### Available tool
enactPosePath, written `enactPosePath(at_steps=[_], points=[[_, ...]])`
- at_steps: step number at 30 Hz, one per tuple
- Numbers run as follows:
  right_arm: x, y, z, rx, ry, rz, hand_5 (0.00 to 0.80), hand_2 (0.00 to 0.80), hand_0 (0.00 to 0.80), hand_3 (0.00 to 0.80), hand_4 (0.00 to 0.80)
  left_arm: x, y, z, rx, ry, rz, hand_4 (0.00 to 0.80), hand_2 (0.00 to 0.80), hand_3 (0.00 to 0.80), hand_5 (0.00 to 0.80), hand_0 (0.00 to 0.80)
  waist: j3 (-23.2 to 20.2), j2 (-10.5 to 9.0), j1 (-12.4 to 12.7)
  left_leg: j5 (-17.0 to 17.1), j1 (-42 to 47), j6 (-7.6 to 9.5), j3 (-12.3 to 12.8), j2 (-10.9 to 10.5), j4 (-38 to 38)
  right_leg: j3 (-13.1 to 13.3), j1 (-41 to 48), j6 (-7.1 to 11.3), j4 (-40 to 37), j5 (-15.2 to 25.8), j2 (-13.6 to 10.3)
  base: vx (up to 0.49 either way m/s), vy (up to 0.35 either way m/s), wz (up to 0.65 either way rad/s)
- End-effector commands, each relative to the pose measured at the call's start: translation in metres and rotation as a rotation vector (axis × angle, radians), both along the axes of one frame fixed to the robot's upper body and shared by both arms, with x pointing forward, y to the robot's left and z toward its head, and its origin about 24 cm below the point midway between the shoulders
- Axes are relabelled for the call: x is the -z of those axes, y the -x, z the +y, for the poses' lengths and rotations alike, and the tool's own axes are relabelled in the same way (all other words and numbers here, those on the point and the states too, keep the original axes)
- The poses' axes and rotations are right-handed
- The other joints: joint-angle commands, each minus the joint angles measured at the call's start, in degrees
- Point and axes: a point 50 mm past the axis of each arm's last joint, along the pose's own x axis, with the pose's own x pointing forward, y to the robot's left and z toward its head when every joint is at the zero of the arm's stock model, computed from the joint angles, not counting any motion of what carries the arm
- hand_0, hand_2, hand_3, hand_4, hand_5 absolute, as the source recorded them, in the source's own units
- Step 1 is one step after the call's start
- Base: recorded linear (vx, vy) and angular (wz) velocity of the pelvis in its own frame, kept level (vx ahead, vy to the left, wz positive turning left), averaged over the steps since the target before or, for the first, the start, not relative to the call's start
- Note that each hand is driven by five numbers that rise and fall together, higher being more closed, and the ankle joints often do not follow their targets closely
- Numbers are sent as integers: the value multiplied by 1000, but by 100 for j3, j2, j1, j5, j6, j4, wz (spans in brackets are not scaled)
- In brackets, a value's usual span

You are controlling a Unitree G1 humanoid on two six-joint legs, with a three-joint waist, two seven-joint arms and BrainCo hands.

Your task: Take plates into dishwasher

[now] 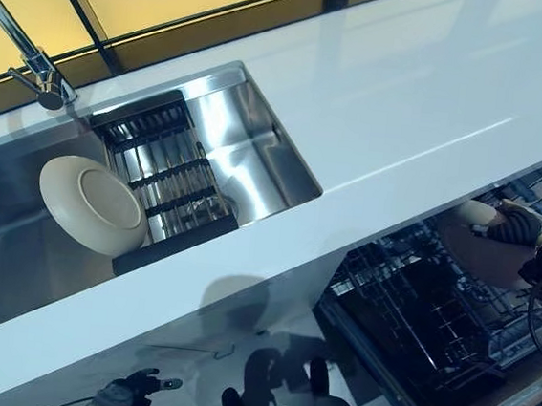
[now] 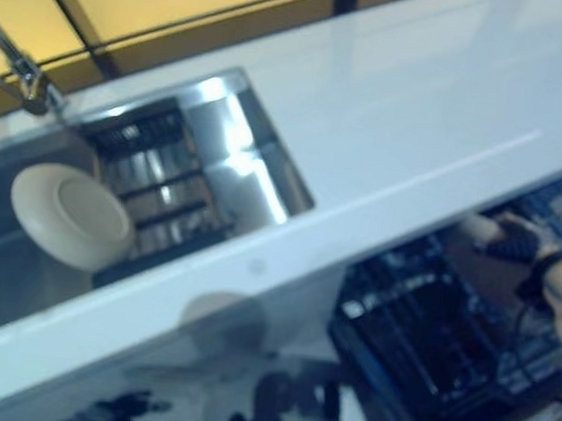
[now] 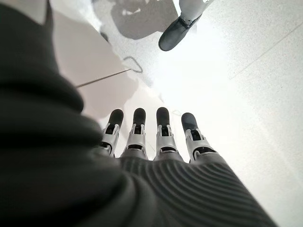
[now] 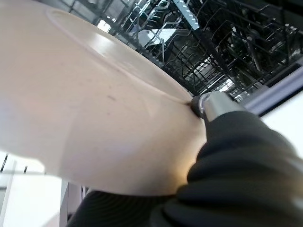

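My right hand [image 1: 516, 227] is shut on a cream plate [image 1: 478, 250] and holds it over the open dishwasher's wire rack [image 1: 432, 324], under the counter edge. In the right wrist view the plate [image 4: 80, 109] fills most of the picture, my thumb [image 4: 210, 104] presses on its rim, and the rack [image 4: 222, 42] lies beyond. A second cream plate [image 1: 93, 205] leans in the sink against a dark drying rack [image 1: 164, 169]. My left hand [image 3: 151, 137] hangs low by the floor with straight fingers, empty; it also shows at the bottom of the left eye view [image 1: 123, 395].
A white counter [image 1: 405, 110] runs across the scene above the dishwasher. The steel sink [image 1: 246, 162] has a tap [image 1: 35, 60] at its far left. A window strip runs behind the counter.
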Motion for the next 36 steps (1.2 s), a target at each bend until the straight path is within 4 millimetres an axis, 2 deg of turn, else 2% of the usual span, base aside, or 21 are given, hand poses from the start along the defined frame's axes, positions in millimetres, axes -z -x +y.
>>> enactPosePath(at_steps=[1,11,19,25,31,32,33,34,36], points=[[-12,-20,12,11,-30,-93,800,800,800,800,800,-4,-9,6,10,-7,-19,0,0,0,0,0,29,-317,115,-439,113,89,-237,-151,106,-281,-189,485,181,-140,-198,-22,36,2],[31,-18,7,80,-26,47,800,800,800,800,800,-3,-13,-4,20,14,-28,0,0,0,0,0,46,-214,126,-443,184,81,-245,-187,60,-333,-141,480,155,-138,-258,-5,18,0],[73,-5,-5,181,-58,218,800,800,800,800,800,-2,-14,-7,37,17,-24,0,0,0,0,0,-14,-237,170,-469,283,77,-285,-176,43,-355,-37,485,127,-127,-283,2,1,1],[93,3,-13,231,-90,304,800,800,800,800,800,-3,-15,-6,44,14,-18,0,0,0,0,0,-79,-250,236,-470,306,85,-336,-184,27,-341,-10,484,104,-110,-288,5,3,1],[101,6,-13,240,-100,334,800,800,800,800,800,-3,-13,-4,50,8,-10,0,0,0,0,0,-118,-284,262,-470,327,89,-369,-173,19,-326,16,480,97,-107,-279,0,0,0],[101,7,-13,244,-101,336,725,725,725,725,725,-3,-14,-3,50,7,-10,0,0,0,0,0,-120,-301,262,-473,337,88,-368,-167,18,-324,29,480,94,-110,-278,30,0,0],[101,8,-14,252,-106,335,408,408,408,408,408,-3,-14,-3,50,7,-8,0,0,0,0,0,-127,-320,259,-474,344,88,-368,-160,19,-323,36,480,92,-107,-276,0,0,0],[101,9,-14,258,-118,340,0,0,0,0,0,-3,-13,-3,51,4,-7,0,0,0,0,0,-130,-340,257,-476,353,89,-364,-153,16,-325,38,481,92,-102,-274,0,0,0],[99,9,-15,266,-135,348,0,0,0,0,0,-4,-14,-2,50,0,-5,0,0,0,0,0,-136,-375,252,-480,364,89,-361,-142,14,-319,44,480,93,-98,-263,0,0,0]])
